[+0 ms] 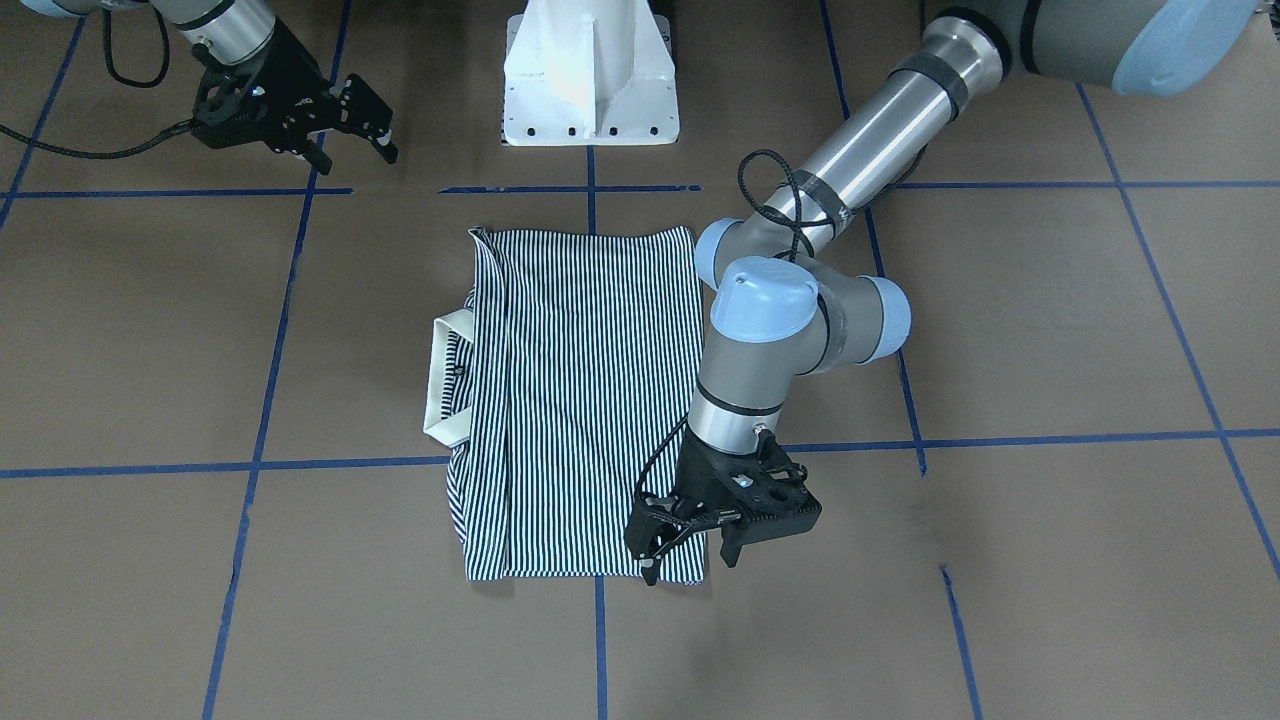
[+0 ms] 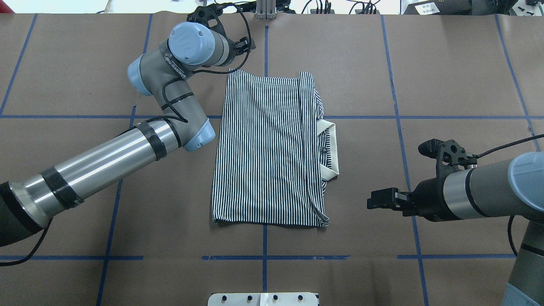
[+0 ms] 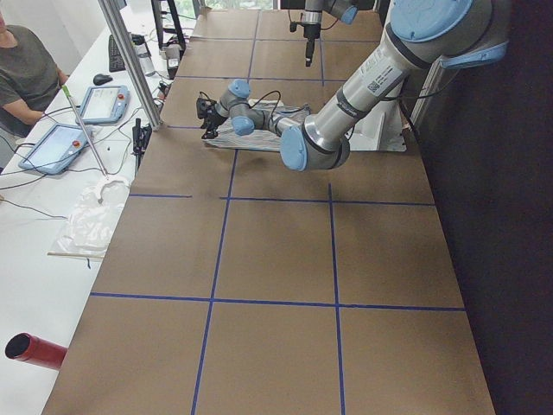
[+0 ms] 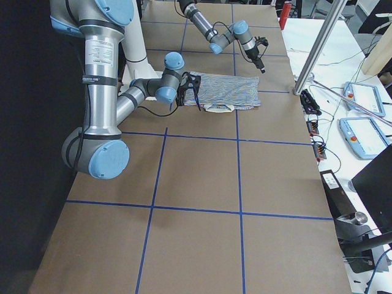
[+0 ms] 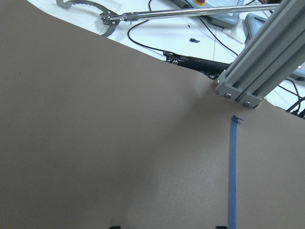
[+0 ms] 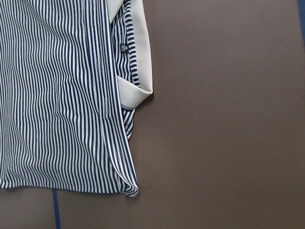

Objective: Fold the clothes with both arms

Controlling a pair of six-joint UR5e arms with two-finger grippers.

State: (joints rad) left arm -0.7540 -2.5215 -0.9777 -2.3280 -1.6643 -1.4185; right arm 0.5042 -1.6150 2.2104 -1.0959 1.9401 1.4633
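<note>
The clothes are one navy-and-white striped shirt (image 2: pixel 267 148), folded into a long rectangle and lying flat mid-table. Its cream collar (image 2: pixel 333 148) sticks out on the side toward my right arm. My left gripper (image 1: pixel 690 562) points down at the shirt's far corner on the left arm's side, open, one finger over the hem and one over bare table. Nothing lies between its fingers in the left wrist view. My right gripper (image 1: pixel 352 155) hovers open and empty, well off the shirt's collar side. The right wrist view shows the shirt (image 6: pixel 57 95) and collar (image 6: pixel 140 62) but no fingers.
The white pedestal base (image 1: pixel 590 75) stands at the robot's edge, behind the shirt. Blue tape lines (image 2: pixel 263 257) grid the brown table. Past the far edge are an aluminium post (image 5: pixel 262 71), cables and tablets. A person (image 3: pixel 22 69) sits at the side bench.
</note>
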